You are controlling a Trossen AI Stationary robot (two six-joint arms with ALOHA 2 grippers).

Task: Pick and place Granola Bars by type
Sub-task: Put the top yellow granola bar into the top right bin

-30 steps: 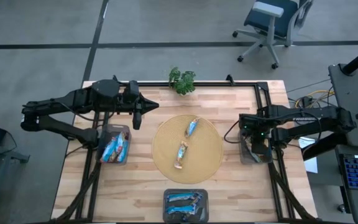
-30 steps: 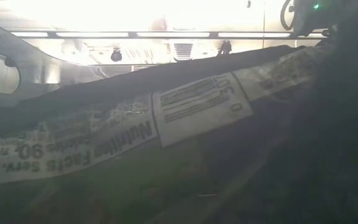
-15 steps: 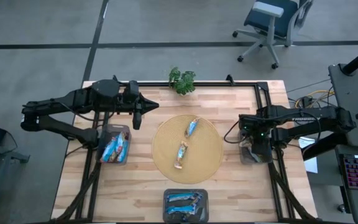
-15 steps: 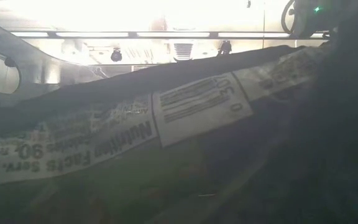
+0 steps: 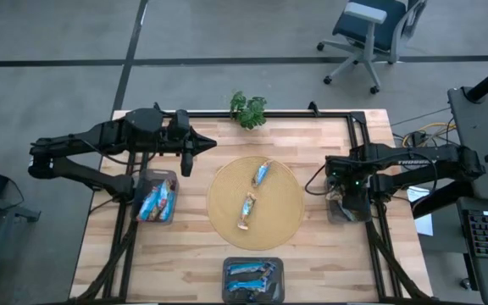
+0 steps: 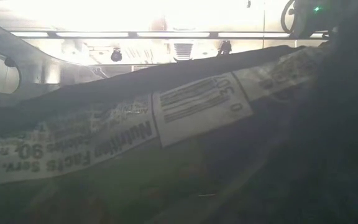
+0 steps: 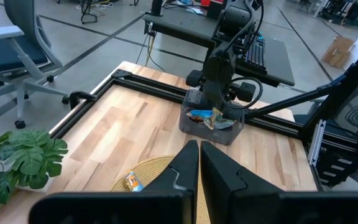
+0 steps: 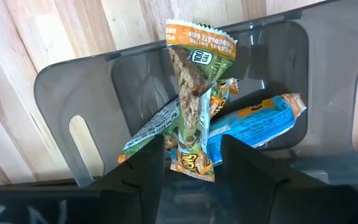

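Sorting is mostly complete: three grey bins hold bars. Right pincer (image 8: 191,163), fingers spread, hangs over the right bin (image 8: 55,93) beside an orange-green bar (image 8: 194,93). Two granola bars (image 5: 262,174) remain on the woven mat (image 5: 227,178). Left pincer (image 7: 199,163), pressed together, waits.

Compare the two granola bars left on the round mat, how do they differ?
The upper bar has a blue wrapper; the lower bar looks blue, tan and orange. The upper bar lies nearer the plant; the lower bar lies nearer the mat's centre. Both lie flat, tilted the same way, untouched by either gripper.
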